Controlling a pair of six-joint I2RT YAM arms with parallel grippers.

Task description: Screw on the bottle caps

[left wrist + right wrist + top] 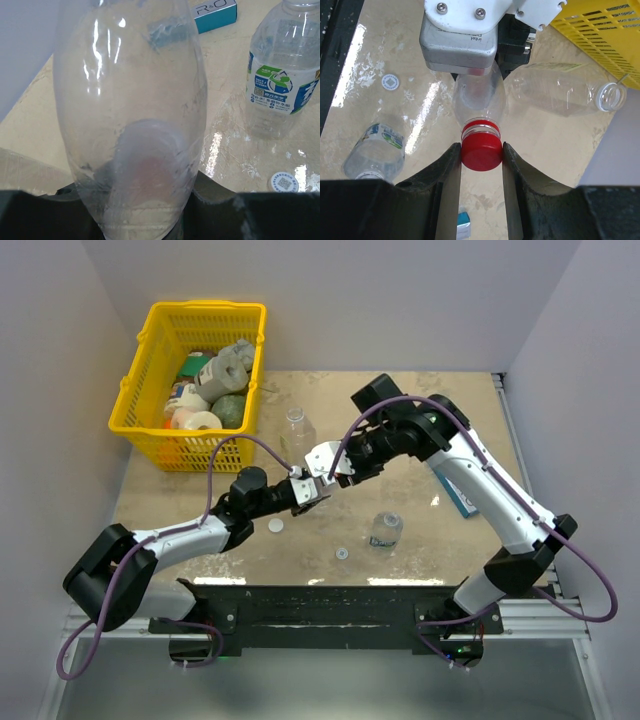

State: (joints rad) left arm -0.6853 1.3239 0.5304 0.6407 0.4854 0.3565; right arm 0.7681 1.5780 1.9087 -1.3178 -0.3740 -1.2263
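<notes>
- The right gripper [480, 148] is drawn narrow onto the red cap [481, 155], with one finger against each side of it.
- The cap sits on the neck of the held bottle [479, 100]. A ring of the neck shows beneath it, so how far down it is screwed cannot be told.
- The left gripper [306, 490] clamps the other end of that bottle, which is tilted cap end up in the air above the table [420, 420], between the two arms.
- The left gripper's fingers are hard to see. The wrist housing hides them in the right wrist view, and in the left wrist view they are dark shapes cut off at the bottom edge.
- Through the bottle's clear wall in the left wrist view, the cap is only a reddish blur. Whether this bottle carries a label cannot be made out.
- The unlabelled bottle [297, 426] stands open-mouthed behind the grippers, near the basket.
- The blue-labelled bottle [280, 75] stands to the right, its neck cut off by the top edge. Its label bears Chinese characters and a code square, both too small to read.
- A white cap [282, 182] printed with a code square lies near it on the table.
- A second pale cap [275, 526] lies by the left forearm.
- A teal box [215, 12] is cut off at the top; the letters "R&O" can be read on it.
- The yellow basket [190, 380] at the far left holds rolls and other items too jumbled to name.
</notes>
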